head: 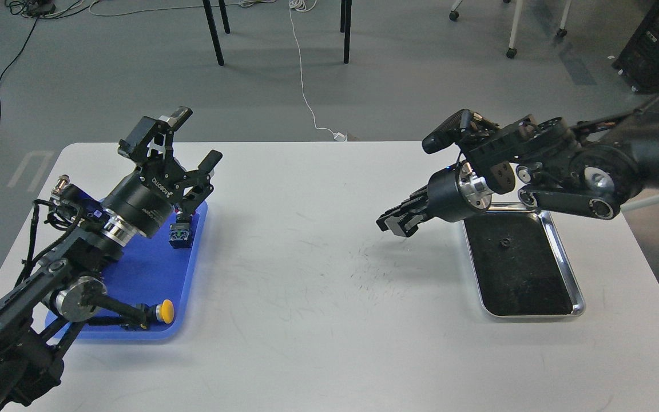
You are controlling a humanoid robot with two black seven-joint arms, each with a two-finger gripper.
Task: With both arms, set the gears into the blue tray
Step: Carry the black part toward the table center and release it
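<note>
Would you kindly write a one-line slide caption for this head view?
Left gripper open over the blue tray; right gripper beside the silver tray, one gear inside.

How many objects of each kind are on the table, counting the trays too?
Blue tray: 1
Silver tray with black lining: 1
Gear, on the silver tray: 1
Push-button switches: 2, one blue-capped and one yellow-capped, both on the blue tray
Total: 5
</note>
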